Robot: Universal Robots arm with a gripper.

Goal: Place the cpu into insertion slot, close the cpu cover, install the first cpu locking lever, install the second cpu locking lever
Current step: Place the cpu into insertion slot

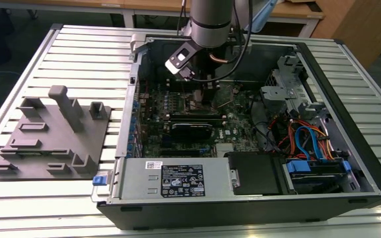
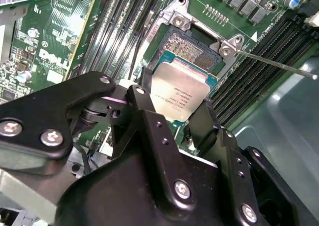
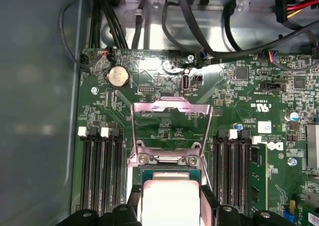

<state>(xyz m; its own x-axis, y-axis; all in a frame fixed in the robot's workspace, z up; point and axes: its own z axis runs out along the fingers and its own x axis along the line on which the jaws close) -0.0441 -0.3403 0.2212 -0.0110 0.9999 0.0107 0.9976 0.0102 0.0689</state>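
Two fingers (image 2: 203, 117) of the claw (image 2: 174, 104) are clamped on opposite edges of the cpu (image 2: 180, 89), poised just over the open socket (image 2: 199, 54) with the cpu cover (image 3: 172, 117) standing open: light, stiff, likely delicate underneath, so those bare edges look the right hold.

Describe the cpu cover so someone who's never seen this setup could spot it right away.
In the open computer case, find the green motherboard and its two banks of black memory slots. Between them, next to the cpu gripped by the claw, the cpu cover stands flipped open: the one shiny silver frame with green board visible through its window.
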